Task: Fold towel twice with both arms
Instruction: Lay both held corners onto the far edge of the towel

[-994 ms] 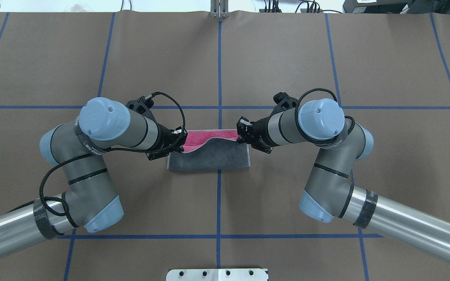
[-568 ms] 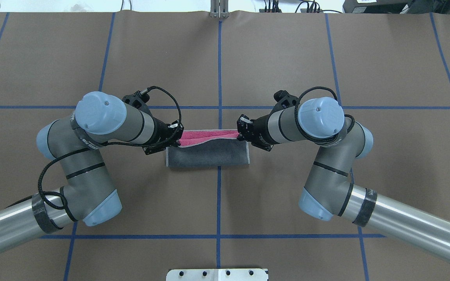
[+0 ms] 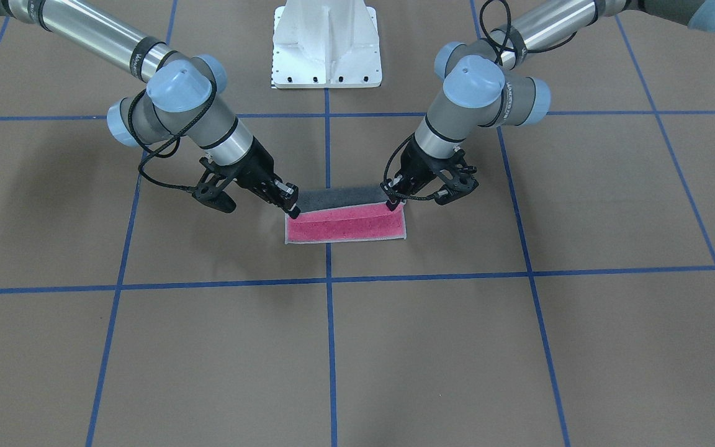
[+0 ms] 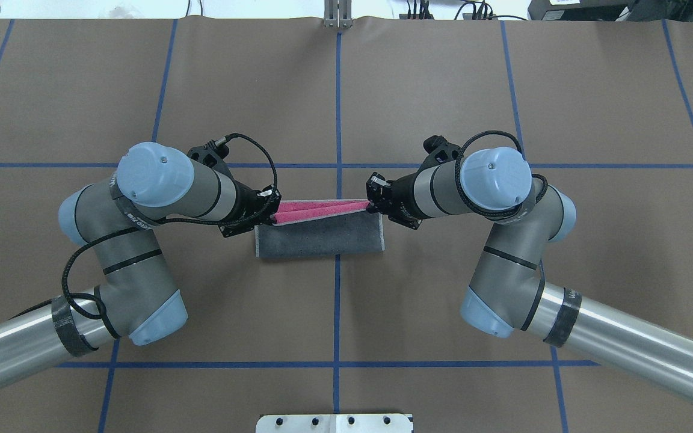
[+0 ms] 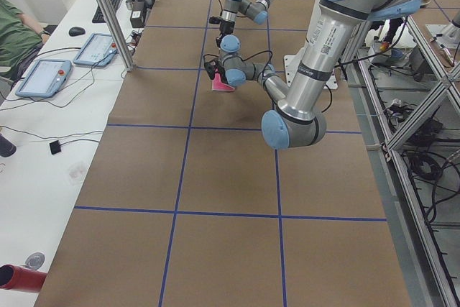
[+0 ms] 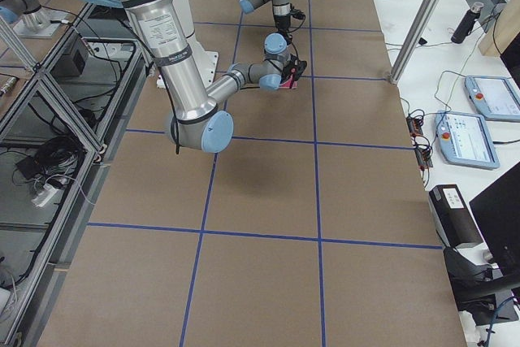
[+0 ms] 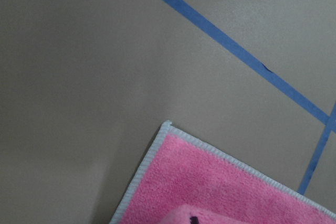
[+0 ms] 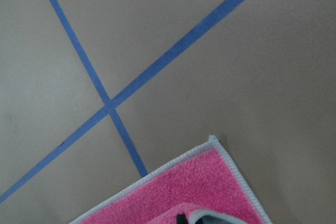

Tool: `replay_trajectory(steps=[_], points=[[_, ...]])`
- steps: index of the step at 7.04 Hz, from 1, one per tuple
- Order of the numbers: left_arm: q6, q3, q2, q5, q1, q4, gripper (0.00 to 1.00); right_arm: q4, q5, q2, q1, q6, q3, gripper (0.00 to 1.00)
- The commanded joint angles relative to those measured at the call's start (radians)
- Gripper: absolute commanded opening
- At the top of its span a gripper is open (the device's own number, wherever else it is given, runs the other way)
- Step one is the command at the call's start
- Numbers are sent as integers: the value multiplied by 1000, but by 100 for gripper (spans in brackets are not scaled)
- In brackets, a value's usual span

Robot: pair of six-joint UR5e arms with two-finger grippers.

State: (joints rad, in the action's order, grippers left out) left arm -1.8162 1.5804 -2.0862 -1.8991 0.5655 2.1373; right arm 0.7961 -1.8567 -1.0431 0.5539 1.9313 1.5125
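The towel (image 4: 319,236) lies at the table's middle, part folded. Its dark grey face is turned up over the half nearer the robot, and a pink strip (image 4: 316,207) shows along the far side. From the front-facing view the pink face (image 3: 345,228) lies flat with the lifted grey flap (image 3: 339,197) behind it. My left gripper (image 4: 271,211) is shut on the flap's left corner, and my right gripper (image 4: 374,204) is shut on its right corner. Both hold it low over the pink layer. Each wrist view shows a pink corner (image 7: 226,192) (image 8: 202,190) with pale edging on the brown table.
Blue tape lines (image 4: 338,120) grid the brown table. The white pedestal base (image 3: 326,43) stands behind the towel on the robot's side. A side bench holds tablets (image 5: 43,77) with a person (image 5: 14,34) seated there. Another bench with a pendant (image 6: 475,132) runs along the opposite view.
Both grippers have carried the grey flap farther from the robot. The flap has flattened, and the visible pink strip has narrowed.
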Motion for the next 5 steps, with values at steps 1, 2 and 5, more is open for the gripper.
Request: replay_trajectory(steps=[1,2,5], points=[[0,-3,0,0,1,1,0,0,5,12,0,-1,-12,0],[0,-3,0,0,1,1,0,0,5,38,0,-2,-47,0],[0,-11,-1,0,2,3,0,-2,4,38,1,-3,-52,0]])
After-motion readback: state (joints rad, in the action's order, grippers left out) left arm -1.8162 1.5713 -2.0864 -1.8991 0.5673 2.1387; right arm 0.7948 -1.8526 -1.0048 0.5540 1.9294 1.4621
